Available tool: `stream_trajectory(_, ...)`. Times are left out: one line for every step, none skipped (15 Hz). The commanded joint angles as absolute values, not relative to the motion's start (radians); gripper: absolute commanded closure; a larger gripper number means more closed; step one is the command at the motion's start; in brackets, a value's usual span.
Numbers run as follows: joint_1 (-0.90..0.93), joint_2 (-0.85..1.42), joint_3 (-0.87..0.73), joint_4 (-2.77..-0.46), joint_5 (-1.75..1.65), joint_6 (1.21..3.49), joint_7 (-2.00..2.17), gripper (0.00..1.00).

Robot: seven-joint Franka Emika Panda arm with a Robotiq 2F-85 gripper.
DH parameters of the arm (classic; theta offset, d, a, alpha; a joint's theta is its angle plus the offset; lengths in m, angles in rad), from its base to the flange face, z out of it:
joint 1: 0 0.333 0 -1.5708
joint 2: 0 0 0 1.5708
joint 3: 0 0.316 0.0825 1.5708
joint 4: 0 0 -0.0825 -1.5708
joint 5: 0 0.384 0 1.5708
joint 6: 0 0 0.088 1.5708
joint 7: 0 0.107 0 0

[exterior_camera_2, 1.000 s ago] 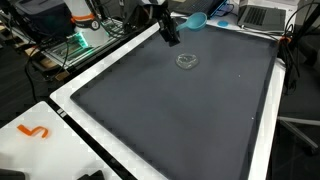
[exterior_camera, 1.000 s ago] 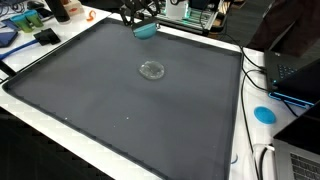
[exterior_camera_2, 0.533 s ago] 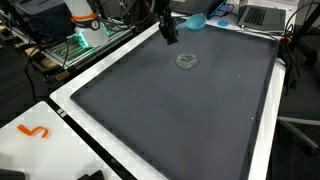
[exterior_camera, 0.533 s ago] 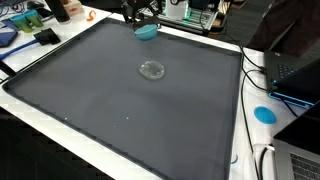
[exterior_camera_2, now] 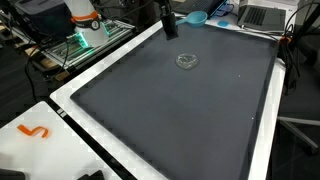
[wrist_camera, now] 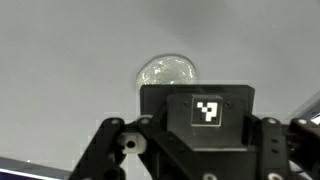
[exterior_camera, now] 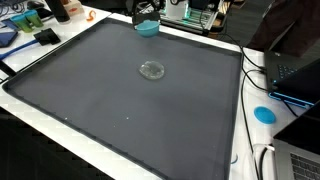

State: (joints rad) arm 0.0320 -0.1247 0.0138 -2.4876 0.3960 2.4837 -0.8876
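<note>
Mia: Where is the claw (exterior_camera: 147, 13)?

Ben: Way up at the top of the picture, a bit left of the middle, in an exterior view. It holds the big blue spoon (exterior_camera: 147, 29).

Mia: Does it hold the spoon?

Ben: Yes. The claw looks small and dark there, and the top edge cuts part of it off. In the wrist view its two arms stick out to the lower left and lower right. The tips are near the middle. But I cannot say how far open the claw is.

Mia: Where is the blue spoon?

Ben: In the air over the far edge of the big dark mat (exterior_camera: 90, 110), at the top of the frame. In an exterior view the blue spoon (exterior_camera_2: 196, 20) shows just to the right of the claw (exterior_camera_2: 171, 30), with its handle in the claw.

Mia: What is the shiny thing?

Ben: A clear round dish (exterior_camera: 152, 70). It lies near the middle of the mat, well apart from the spoon. The wrist view shows the dish (wrist_camera: 165, 72) too, just above the black claw body.

Mia: What is under the mat?

Ben: A white table (exterior_camera: 240, 130). A blue disc (exterior_camera: 264, 114) lies at the right. An orange squiggle (exterior_camera_2: 35, 131) lies on the table at the lower left. A laptop (exterior_camera_2: 262, 14) stands at the upper right.
</note>
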Motion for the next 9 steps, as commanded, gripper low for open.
stream_trajectory(0.045,-0.171,0.007,-2.49,0.286,2.448,-0.855,0.72)
stream_trajectory(0.046,-0.176,0.007,-2.485,0.26,2.439,-0.849,0.72)
stream_trajectory(0.046,-0.179,0.007,-2.472,0.241,2.411,-0.825,0.72)
stream_trajectory(0.047,-0.183,0.008,-2.461,0.227,2.389,-0.8,0.72)
stream_trajectory(0.047,-0.186,0.012,-2.448,0.209,2.368,-0.762,0.72)
stream_trajectory(0.048,-0.189,0.015,-2.429,0.193,2.328,-0.716,0.72)
stream_trajectory(0.051,-0.194,0.016,-2.414,0.186,2.296,-0.684,0.72)
stream_trajectory(0.05,-0.196,0.021,-2.393,0.163,2.252,-0.63,0.72)
stream_trajectory(0.055,-0.199,0.022,-2.37,0.166,2.206,-0.598,0.72)
